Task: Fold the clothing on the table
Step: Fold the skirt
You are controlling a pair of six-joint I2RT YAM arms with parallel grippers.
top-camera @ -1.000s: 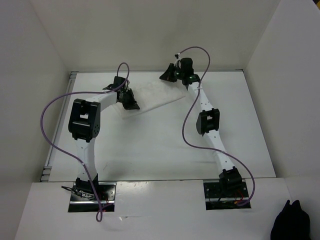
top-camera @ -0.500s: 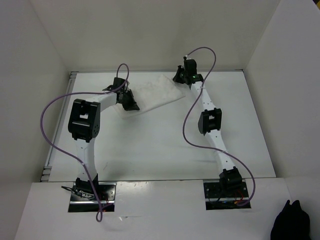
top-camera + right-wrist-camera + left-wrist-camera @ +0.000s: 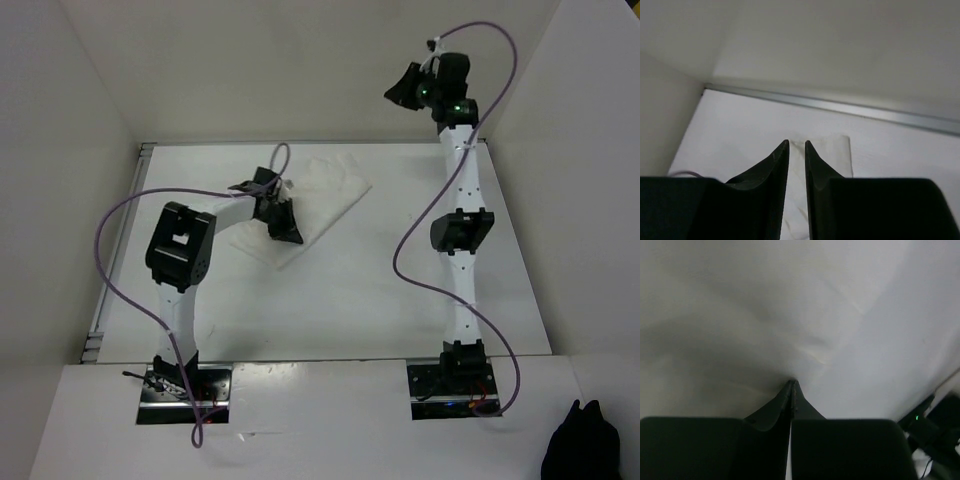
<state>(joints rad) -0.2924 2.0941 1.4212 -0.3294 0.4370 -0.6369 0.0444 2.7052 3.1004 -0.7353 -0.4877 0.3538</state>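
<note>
"So, where is the small white garment of thin wrinkled fabric?"

"Lying slantwise on the far middle of the large matte white bench, short of the back wall."

"And your left fingers?"

"Pressed together at the garment's near left edge, pinching the cloth. In my left wrist view the creases run together right at the tips."

"Your right fingers?"

"High up by the back wall, well apart from the garment, with a slim gap between them and nothing in it. My right wrist view looks down past them at a corner of the garment and the metal strip where bench meets wall."

"Anything else about?"

"A black bundle of cloth on the near ledge, off to the right of my right arm's base, and purple cables looping off both arms."
</note>
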